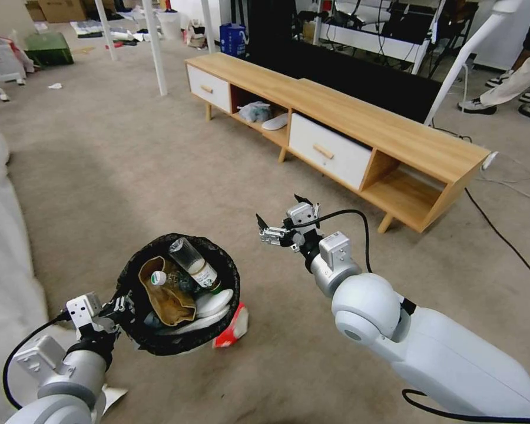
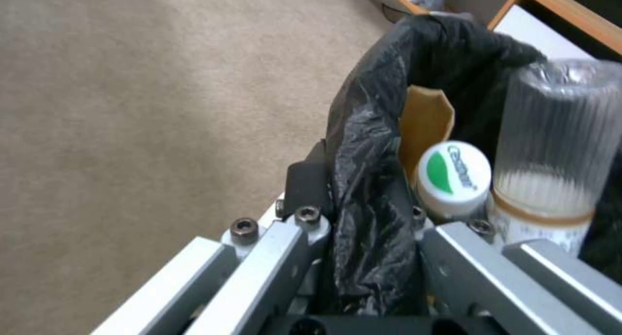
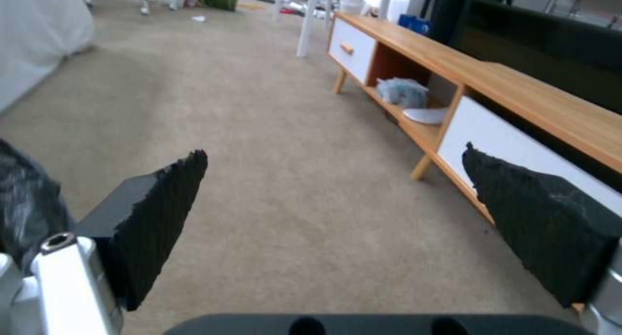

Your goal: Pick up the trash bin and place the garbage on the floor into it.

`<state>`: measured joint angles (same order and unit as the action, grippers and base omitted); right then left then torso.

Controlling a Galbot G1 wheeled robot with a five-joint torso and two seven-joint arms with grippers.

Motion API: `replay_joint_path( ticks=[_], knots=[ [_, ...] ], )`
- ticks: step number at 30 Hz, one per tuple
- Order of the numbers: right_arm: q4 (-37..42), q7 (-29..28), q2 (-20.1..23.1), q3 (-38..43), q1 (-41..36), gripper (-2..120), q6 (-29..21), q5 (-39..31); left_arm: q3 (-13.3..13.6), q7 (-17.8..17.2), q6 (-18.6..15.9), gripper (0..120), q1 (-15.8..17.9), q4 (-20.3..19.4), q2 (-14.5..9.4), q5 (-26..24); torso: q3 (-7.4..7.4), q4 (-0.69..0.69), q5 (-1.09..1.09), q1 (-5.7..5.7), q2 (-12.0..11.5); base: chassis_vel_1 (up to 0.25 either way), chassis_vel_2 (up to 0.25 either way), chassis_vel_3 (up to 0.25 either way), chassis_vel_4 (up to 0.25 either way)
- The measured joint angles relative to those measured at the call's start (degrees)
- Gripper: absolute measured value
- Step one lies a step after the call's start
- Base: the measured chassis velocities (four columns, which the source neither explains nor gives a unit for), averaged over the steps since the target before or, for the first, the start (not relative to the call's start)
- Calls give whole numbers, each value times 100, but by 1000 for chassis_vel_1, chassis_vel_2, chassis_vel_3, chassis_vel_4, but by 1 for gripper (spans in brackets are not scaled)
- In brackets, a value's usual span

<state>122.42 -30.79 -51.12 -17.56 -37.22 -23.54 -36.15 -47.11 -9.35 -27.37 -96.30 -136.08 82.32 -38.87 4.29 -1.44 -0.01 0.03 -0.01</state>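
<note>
Pinching the trash bin (image 1: 178,294) rim between left fingers (image 2: 304,189), right fingers (image 3: 162,213) spread empty, red-white packet (image 1: 232,327) remaining on the floor (image 1: 129,176).

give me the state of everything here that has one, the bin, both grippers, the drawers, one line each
trash bin: held at its rim, holding litter
left gripper: shut on the bin's bag-lined rim
right gripper: open, empty, above the floor
bottle: in the bin, base up
red-white packet: on the floor beside the bin
cabinet drawers: shut

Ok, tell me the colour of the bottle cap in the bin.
White with green print, clearest in the left wrist view: bottle cap.
</note>
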Motion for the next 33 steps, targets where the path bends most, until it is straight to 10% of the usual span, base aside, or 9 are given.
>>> replay_joint_path(
  ticks=[33],
  knots=[
    [-26,124,7,-115,3,100,79,64,0,60,133,0,1,111,92,49,-3,5,1,-1,0,17,11,-3,3]
  ],
)
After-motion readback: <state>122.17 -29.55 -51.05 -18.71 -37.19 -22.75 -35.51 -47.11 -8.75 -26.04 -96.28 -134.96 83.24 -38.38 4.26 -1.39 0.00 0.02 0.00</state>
